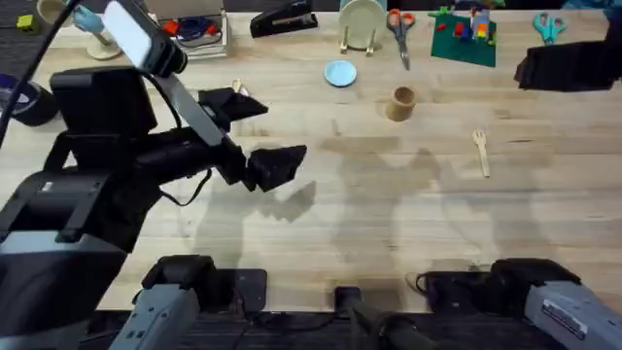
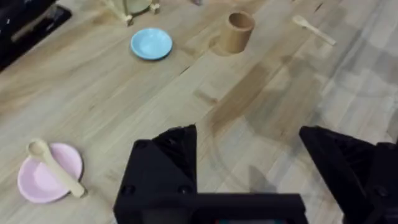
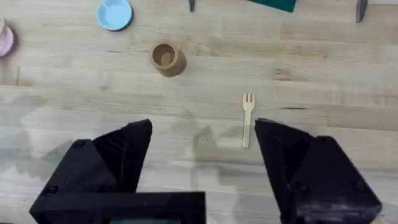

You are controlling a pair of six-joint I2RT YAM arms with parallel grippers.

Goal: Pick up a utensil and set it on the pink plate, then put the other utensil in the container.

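Left hand (image 2: 249,180): fingers spread wide, released, grasping nothing, raised above the tabletop (image 1: 408,224). In the left wrist view the wooden spoon (image 2: 55,167) lies with its bowl and part of its handle on the pink plate (image 2: 45,179), the handle end overhanging the rim. Judgement: the first placement is complete.

Right hand (image 3: 202,171): fingers spread, released, empty. The wooden fork (image 3: 247,118) lies flat on the tabletop just beyond the fingers, nearer the one at 3 o'clock, tines pointing away. The brown cup (image 3: 166,58) stands upright, at 11 o'clock from the fork and well apart from it.

Recommendation: centre the hand over the fork's handle, close across its narrow width, lift clear, then lower it handle-first into the cup.

No brand, label or writing can be read on these items.
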